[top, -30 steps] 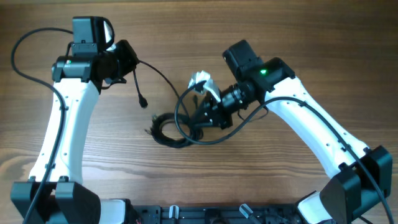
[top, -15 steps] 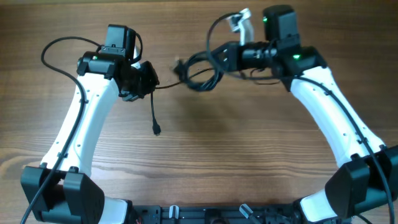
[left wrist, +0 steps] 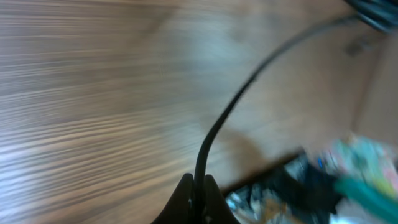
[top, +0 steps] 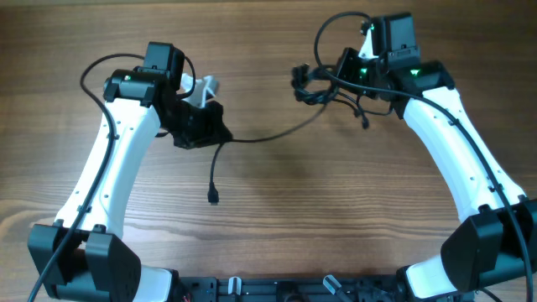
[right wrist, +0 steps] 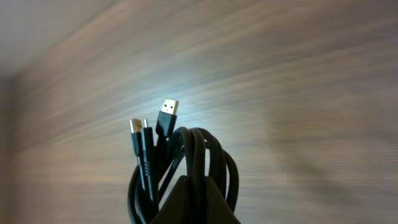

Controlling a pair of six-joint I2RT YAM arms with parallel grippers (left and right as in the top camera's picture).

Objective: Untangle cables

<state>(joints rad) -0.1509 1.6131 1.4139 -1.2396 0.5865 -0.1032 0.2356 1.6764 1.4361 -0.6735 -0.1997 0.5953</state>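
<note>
The cables are thin black cords. My right gripper point(top: 329, 82) is shut on a bunched tangle of them point(top: 312, 84), held above the table at the upper right. In the right wrist view the bundle point(right wrist: 186, 168) loops round the fingers point(right wrist: 196, 186), with USB plugs point(right wrist: 166, 112) sticking up. One strand point(top: 268, 134) runs from the tangle to my left gripper point(top: 220, 136), which is shut on it. Its free end hangs down to a plug point(top: 213, 198). In the left wrist view the strand point(left wrist: 236, 99) rises from between the shut fingers point(left wrist: 199, 183).
The wooden table point(top: 336, 218) lies under both arms. Thicker black robot wires loop off the left arm point(top: 92, 71) and the right arm point(top: 336, 21). A black rail point(top: 277, 289) runs along the front edge.
My right gripper carried the tangle to the upper right. My left gripper moved right and a little down with its strand, now drawn out between the two grippers.
</note>
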